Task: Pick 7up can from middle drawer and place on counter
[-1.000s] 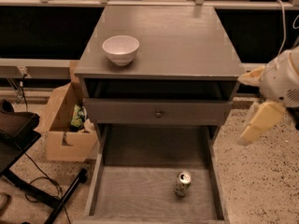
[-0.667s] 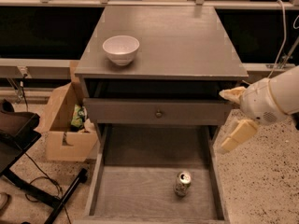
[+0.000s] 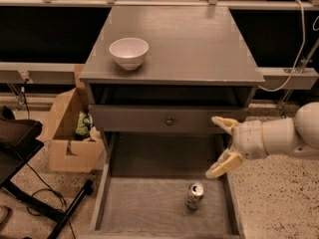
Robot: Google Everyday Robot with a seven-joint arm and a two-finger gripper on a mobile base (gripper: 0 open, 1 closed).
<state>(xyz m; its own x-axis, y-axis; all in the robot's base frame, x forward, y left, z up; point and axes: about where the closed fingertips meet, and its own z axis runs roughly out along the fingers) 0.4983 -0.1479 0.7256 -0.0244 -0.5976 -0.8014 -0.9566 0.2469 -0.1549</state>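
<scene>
The 7up can (image 3: 194, 195) stands upright on the wood-grain floor of the open middle drawer (image 3: 144, 205), right of centre. My gripper (image 3: 220, 146) comes in from the right on a white arm, over the drawer's right side, above and slightly right of the can and apart from it. Its two cream fingers are spread wide and hold nothing. The counter (image 3: 189, 44) is the grey cabinet top above.
A white bowl (image 3: 129, 53) sits on the counter's left front. A shut drawer front with a round knob (image 3: 169, 121) is above the open drawer. A cardboard box (image 3: 70, 128) and a black stand (image 3: 30, 183) are on the floor to the left.
My gripper and arm have moved left, from beside the cabinet to over the open drawer's right side, closer to the can. The can and bowl have not moved.
</scene>
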